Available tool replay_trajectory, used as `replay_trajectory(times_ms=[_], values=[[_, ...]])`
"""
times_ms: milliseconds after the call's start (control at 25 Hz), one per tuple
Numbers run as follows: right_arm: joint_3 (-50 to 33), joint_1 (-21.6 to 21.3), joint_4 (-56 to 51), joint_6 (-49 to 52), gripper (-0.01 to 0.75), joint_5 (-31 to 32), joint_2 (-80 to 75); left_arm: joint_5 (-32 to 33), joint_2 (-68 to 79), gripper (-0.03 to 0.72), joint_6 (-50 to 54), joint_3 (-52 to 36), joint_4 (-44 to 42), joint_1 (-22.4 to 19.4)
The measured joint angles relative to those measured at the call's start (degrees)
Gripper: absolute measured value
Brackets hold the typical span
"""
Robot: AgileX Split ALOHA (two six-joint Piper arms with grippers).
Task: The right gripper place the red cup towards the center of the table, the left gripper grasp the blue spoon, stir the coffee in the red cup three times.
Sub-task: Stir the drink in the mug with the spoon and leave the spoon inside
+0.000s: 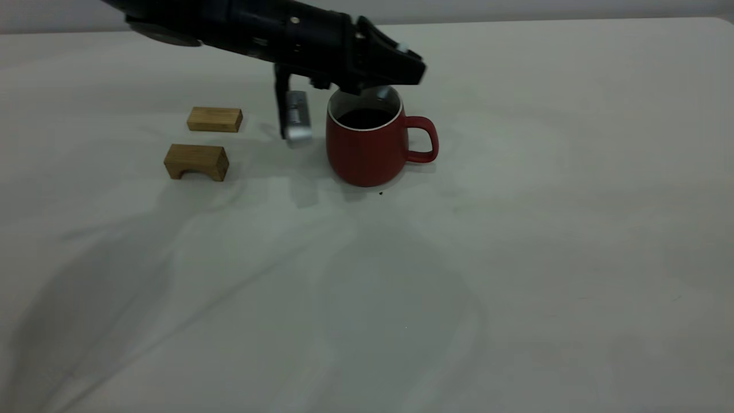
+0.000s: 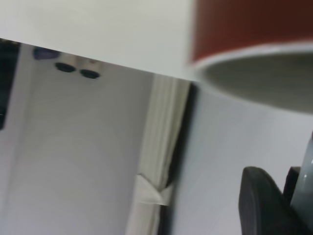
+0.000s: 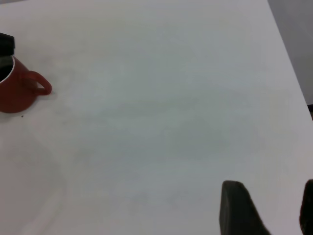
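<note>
Working out from the red cup [image 1: 367,146]: the bare tabletop [image 1: 401,298] in front of it has nothing on it but a tiny dark speck [image 1: 380,193] just at the cup's foot. The cup sits upright towards the middle of the tabletop. It's a rounded dark-red body with a white rim and inside and a loop handle, and the coffee [image 1: 364,117] is near-black and sitting fairly high.

Off to the side away from the handle are two tan wooden blocks [image 1: 215,119], clear of the cup.

The left pincer [image 1: 410,66] hangs right over the cup's mouth, towards the back rim, and its silver ribbed part [image 1: 298,117] dangles just beside the cup wall.

That pincer is clamped on something. The left wrist view has a pale grey-blue sliver at the edge that might be the blue spoon [image 2: 307,169], but the view's too poor to swear by it.

The right pincer [image 3: 271,210] is spread open with nothing in it, well apart from the cup out on the handle side.

What I'd worry about:
- The coffee is high, so a wide or fast stir would probably slop it over the rim.
- The arm is low and close, so if it swings sideways the ribbed part or the wrist could knock the cup and shove or tip it.
- If the spoon's held loosely it could twist against the wall and drop in.
- Nothing's steadying the cup either.
</note>
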State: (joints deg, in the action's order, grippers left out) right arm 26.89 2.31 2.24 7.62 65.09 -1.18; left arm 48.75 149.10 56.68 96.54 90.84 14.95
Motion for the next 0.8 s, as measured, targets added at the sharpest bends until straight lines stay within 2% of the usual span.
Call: replay_trajectory(times_ms=[160, 400, 640, 800], values=[[0.0, 0.0, 0.0, 0.0, 0.35, 0.0, 0.0, -2.7, 0.0, 0.139, -2.7, 0.0, 5.0, -0.8], [0.0, 0.0, 0.0, 0.0, 0.35, 0.0, 0.0, -4.1, 0.0, 0.139, -5.9, 1.1, 7.6, 1.9], [0.0, 0.0, 0.0, 0.0, 0.35, 0.0, 0.0, 1.2, 0.0, 0.139, -6.0, 1.1, 0.0, 1.4], [0.0, 0.0, 0.0, 0.0, 0.35, 0.0, 0.0, 1.3, 0.0, 0.139, -6.1, 1.1, -2.3, 0.2]])
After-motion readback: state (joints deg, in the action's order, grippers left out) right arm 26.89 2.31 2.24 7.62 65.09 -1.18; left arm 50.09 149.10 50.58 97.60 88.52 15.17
